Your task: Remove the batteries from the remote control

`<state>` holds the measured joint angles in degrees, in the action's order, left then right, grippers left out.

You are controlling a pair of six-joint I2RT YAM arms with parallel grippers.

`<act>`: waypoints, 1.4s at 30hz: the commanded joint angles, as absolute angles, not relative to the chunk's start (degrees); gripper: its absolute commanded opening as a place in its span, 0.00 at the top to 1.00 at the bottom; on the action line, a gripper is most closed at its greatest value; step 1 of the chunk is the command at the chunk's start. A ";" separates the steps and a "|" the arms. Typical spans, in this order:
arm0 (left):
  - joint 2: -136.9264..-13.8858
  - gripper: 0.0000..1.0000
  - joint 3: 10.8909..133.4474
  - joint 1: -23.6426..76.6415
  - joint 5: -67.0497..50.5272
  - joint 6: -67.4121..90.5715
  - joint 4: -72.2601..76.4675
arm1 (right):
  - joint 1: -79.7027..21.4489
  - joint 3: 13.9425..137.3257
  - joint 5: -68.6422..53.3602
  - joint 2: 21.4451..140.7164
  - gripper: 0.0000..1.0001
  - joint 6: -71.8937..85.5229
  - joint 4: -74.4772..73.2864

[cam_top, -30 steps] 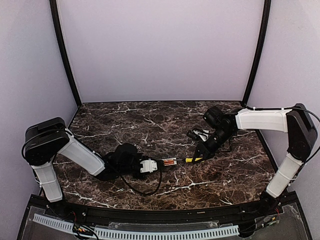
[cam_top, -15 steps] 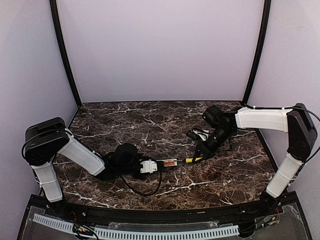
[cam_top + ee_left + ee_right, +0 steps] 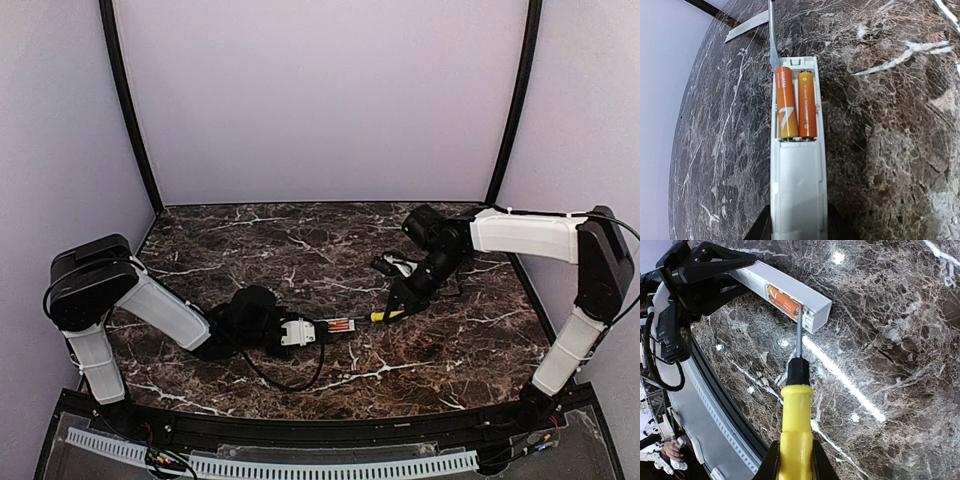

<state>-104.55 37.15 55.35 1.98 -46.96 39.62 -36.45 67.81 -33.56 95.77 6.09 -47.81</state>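
The white remote control point(image 3: 797, 190) is held tilted over the marble table with its battery bay open. Two orange batteries point(image 3: 796, 104) sit side by side in the bay. My left gripper point(image 3: 797, 231) is shut on the remote's near end. In the top view the remote point(image 3: 322, 327) sticks out to the right of the left gripper point(image 3: 298, 332). My right gripper point(image 3: 795, 465) is shut on a yellow-handled screwdriver point(image 3: 796, 435). Its metal tip touches the bay's end beside one battery point(image 3: 783, 300). In the top view the screwdriver point(image 3: 384, 316) points left from the right gripper point(image 3: 402, 303).
A thin white strip point(image 3: 746, 27) of light is reflected in the table beyond the remote's far end. A black rail point(image 3: 725, 405) runs along the table's near edge. The left arm's black cable point(image 3: 285, 378) loops on the table in front of the remote.
My right arm has risen slightly, keeping the screwdriver tip close to the remote's end. The left arm and the remote have not moved.
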 commanded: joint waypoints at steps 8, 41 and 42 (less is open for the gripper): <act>-102.23 1.00 39.73 56.57 -3.11 -47.39 42.98 | -39.37 71.17 -39.12 95.65 1.00 4.37 -43.04; -102.77 1.00 40.21 56.54 -2.28 -47.28 42.94 | -41.72 75.23 -32.74 92.70 1.00 4.83 -50.36; -102.76 1.00 40.11 56.53 -2.19 -47.30 42.91 | -41.73 75.51 -31.95 92.52 1.00 4.83 -50.77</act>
